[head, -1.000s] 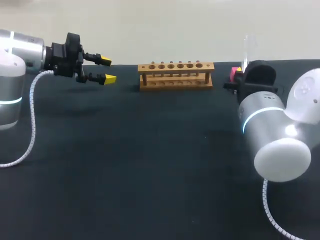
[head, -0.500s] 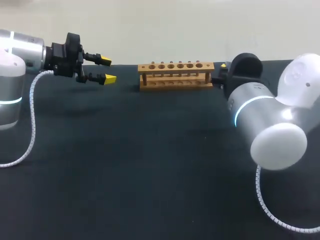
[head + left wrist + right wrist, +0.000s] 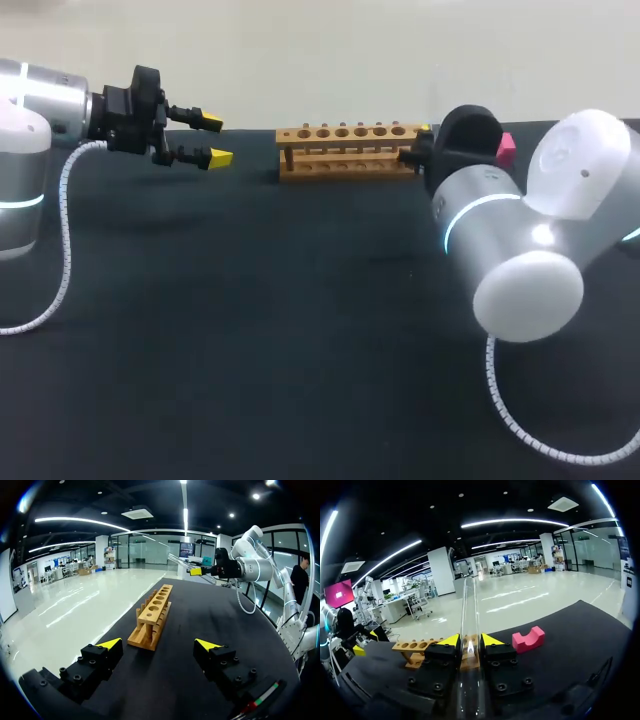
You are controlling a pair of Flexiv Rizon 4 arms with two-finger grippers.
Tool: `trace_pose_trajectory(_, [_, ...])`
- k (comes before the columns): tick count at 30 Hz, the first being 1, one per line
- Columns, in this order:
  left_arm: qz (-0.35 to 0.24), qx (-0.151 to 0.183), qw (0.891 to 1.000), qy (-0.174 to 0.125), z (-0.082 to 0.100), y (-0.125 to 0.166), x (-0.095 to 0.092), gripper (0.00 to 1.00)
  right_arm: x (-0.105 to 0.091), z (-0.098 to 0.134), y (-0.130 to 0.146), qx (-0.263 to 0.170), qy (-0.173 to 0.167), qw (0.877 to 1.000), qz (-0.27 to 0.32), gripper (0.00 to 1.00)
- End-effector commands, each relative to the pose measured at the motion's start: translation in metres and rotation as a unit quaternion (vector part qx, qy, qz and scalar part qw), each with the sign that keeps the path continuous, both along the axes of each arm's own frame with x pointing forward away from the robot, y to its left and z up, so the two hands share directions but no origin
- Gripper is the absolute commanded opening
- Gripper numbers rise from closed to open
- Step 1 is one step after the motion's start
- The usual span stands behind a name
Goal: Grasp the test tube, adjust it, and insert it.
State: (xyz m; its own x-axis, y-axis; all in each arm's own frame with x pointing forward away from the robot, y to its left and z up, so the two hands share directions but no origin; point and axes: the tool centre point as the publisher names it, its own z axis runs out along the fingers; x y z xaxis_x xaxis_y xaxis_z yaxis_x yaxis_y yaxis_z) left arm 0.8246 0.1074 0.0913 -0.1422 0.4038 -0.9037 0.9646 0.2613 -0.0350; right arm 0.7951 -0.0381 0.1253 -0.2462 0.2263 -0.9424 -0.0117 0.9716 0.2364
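Note:
A clear glass test tube runs lengthwise between the yellow tips of my right gripper, which is shut on it. The wooden rack with a row of holes stands at the table's far side. My right arm hangs just off the rack's right end, and its wrist hides the fingers in the head view. From the left wrist, the tube juts from the right gripper above the rack's far end. My left gripper hovers open to the left of the rack, holding nothing.
A pink notched block lies on the black table behind the right wrist, also seen in the right wrist view as the pink block beside the gripper. A white cable hangs from my left arm.
My right arm has moved left with the test tube, from beside the pink block to the rack's right end. The left arm has not moved.

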Motion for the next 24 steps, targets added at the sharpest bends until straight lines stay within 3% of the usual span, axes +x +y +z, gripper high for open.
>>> trace_pose_trajectory(1, [0.001,-0.001,1.0,-0.002,-0.001,0.0,-0.001,1.0,-0.005,-0.005,-0.003,0.034,-0.043,0.991,0.121,0.0])
trace_pose_trajectory(15, [0.001,-0.001,1.0,-0.002,-0.001,0.0,-0.001,1.0,-0.005,-0.005,-0.003,0.034,-0.043,0.991,0.121,0.0])
trace_pose_trajectory(24, [0.001,-0.001,1.0,-0.002,-0.001,0.0,-0.001,1.0,-0.013,-0.015,0.037,0.013,-0.002,0.987,0.16,0.0])
